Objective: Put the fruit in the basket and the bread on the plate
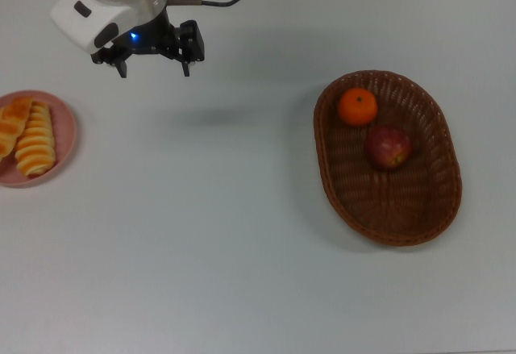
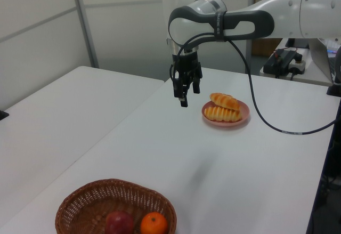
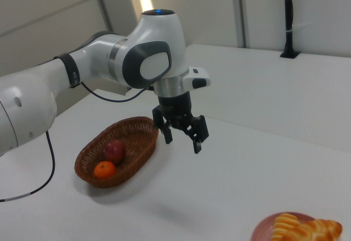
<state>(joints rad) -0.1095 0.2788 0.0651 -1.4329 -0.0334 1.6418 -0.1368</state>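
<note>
- Hanging above the white table (image 1: 242, 233), the gripper (image 1: 153, 65) points down with its fingers spread apart and nothing between them.
- The basket (image 1: 419, 209) lies at the top view's right; the apple (image 1: 389, 146) and the mandarin (image 1: 357, 106) sit inside it, just beside each other.
- The pink plate (image 1: 66, 132) lies at the top view's left edge, well apart from the basket, and carries both rolls (image 1: 31, 146) side by side.
- In the right view, the gripper (image 3: 182, 136) sits between basket (image 3: 137, 128) and plate (image 3: 263, 227).
</note>
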